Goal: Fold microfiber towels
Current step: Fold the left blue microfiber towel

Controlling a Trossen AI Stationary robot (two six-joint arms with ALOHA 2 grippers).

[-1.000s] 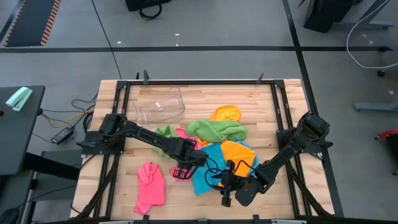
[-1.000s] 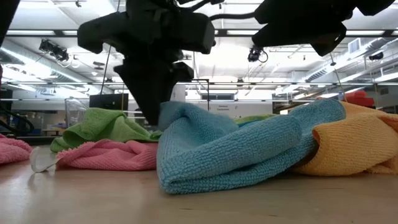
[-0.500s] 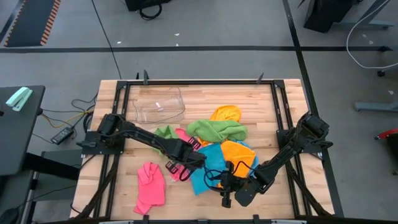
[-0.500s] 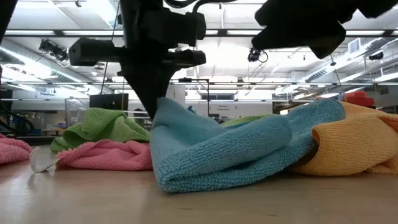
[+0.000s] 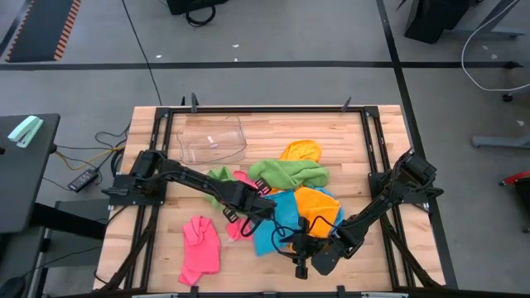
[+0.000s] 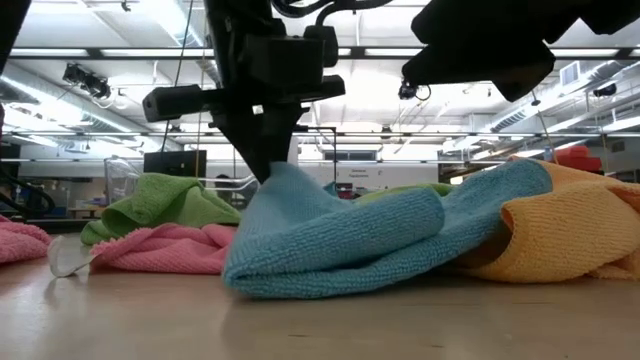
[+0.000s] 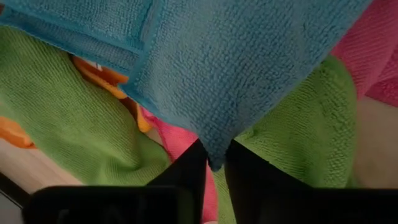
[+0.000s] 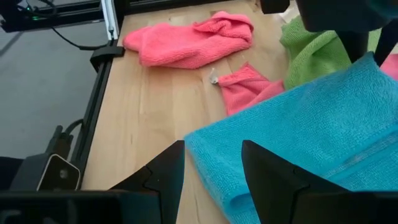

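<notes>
**Two grippers, one blue corner in the pinch**

Two arms work the sky-blue microfibre towel (image 5: pixel 273 225), which lies near the table's front edge amid the heap. The left gripper (image 7: pixel 214 163) has its fingers pressed onto one corner of that cloth, lifting it into a peak. The right gripper (image 8: pixel 211 163) hovers high near the towel's front edge, its fingers spread with nothing between them.

To fold it cleanly, I judge the left should carry its corner across in a low arc and lay it on the opposite corner, while the right pins the near edge so the cloth does not drag the orange one along.

Counted from above: one blue towel, two bright pink cloths (image 5: pixel 199 248), one of them mostly buried, one lime-green towel (image 5: pixel 288 173) with a second green patch (image 5: pixel 219 176) that may be separate, two orange pieces (image 5: pixel 318 203), and one clear plastic tub (image 5: pixel 212 139) on the slatted wooden table (image 5: pixel 364 149).
</notes>
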